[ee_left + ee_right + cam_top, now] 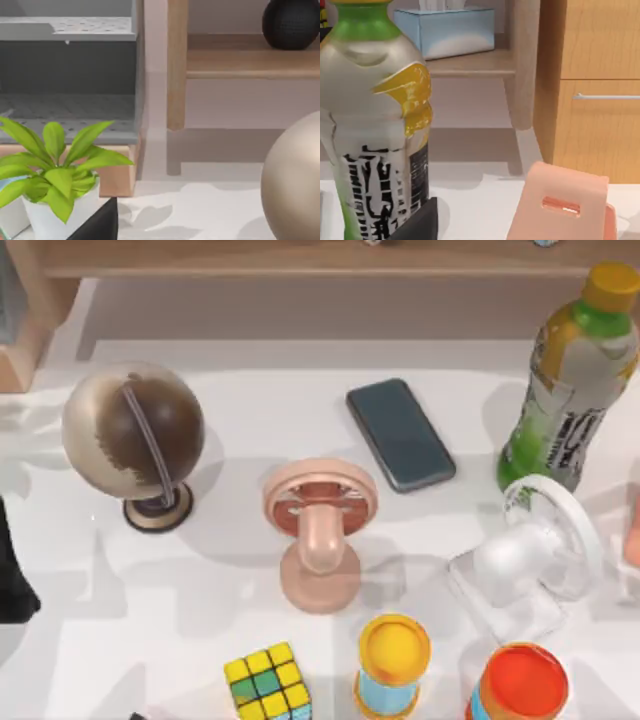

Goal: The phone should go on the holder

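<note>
The table (100, 640) is crowded, and that is my main worry. The tall green bottle (570, 380) stands at the right, near the phone, and the right gripper (417, 222) sits low just beside it. A careless sweep toward the centre could, I judge, knock it over. The globe (132, 430) stands at the left, near the parked left gripper (97, 225). I cannot tell how the jaws of either one stand.

A pink fan (320, 530) is at the centre and a white fan (535, 550) to its right. I take the slotted pink stand at the far right edge for the holder, though I cannot be sure. A hard placement might tip it.

The phone (400, 434) lies flat on the table, just behind the pink fan and apart from it. Thin and glossy, it may slip out of a pinch, or the jaws may scrape the table.
</note>
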